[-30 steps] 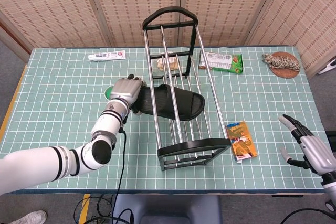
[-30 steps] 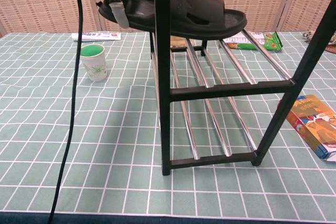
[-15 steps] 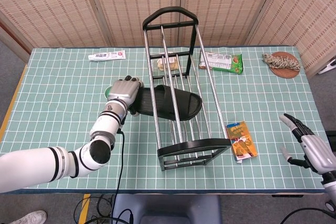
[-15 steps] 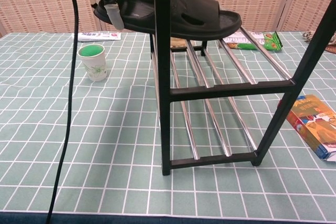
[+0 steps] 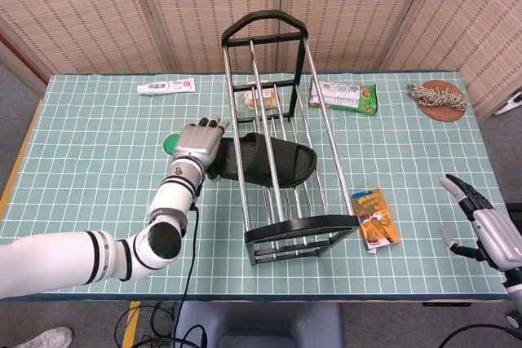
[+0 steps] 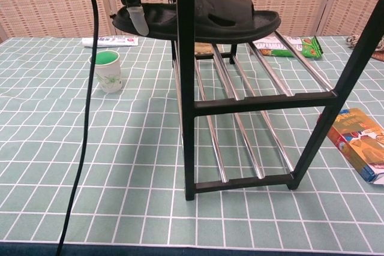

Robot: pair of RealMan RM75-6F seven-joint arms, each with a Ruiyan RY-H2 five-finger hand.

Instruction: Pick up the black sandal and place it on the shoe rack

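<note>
The robot's left hand (image 5: 198, 143) is open at the heel of the black sandal (image 5: 269, 160), which lies across the upper rails of the shoe rack (image 5: 281, 124) at table centre. The right hand (image 5: 488, 226), at four o'clock from the rack, hangs with fingers apart, holding nothing. A green-lidded cup (image 6: 107, 70) stands at the rack's nine o'clock.

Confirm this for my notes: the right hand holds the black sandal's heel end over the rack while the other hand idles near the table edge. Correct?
No. The left hand is open at the sandal's heel end over the rack, as the head view shows. The right hand is the one idling, empty, near the table edge.
</note>
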